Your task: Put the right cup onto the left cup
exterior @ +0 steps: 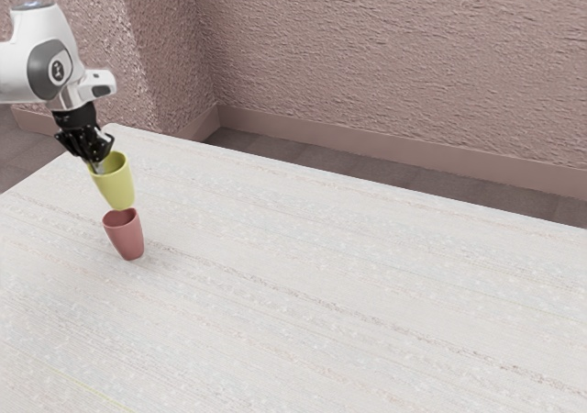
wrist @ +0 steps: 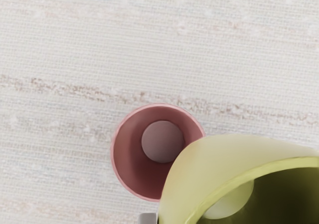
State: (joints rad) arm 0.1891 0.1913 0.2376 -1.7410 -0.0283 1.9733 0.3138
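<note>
Nearest the hand: the gripper (exterior: 95,165) is closed on the yellow cup (exterior: 115,185) at its rim, which leaves the base free to go down first. Cup mouth-up and raised, presumably so its base can pass over the other rim. I take it for the task's right cup.

Just beyond and lower: the pink cup (exterior: 127,237), upright on the table (exterior: 339,275), its open mouth ready to receive. In the wrist view the held cup overlaps only part of it, so alignment looks unfinished. A sideways shift seems due before lowering; go down off-centre and the base could catch the rim and tip the lower cup.

Farthest: textured wall (exterior: 385,55), well apart from the work.
</note>
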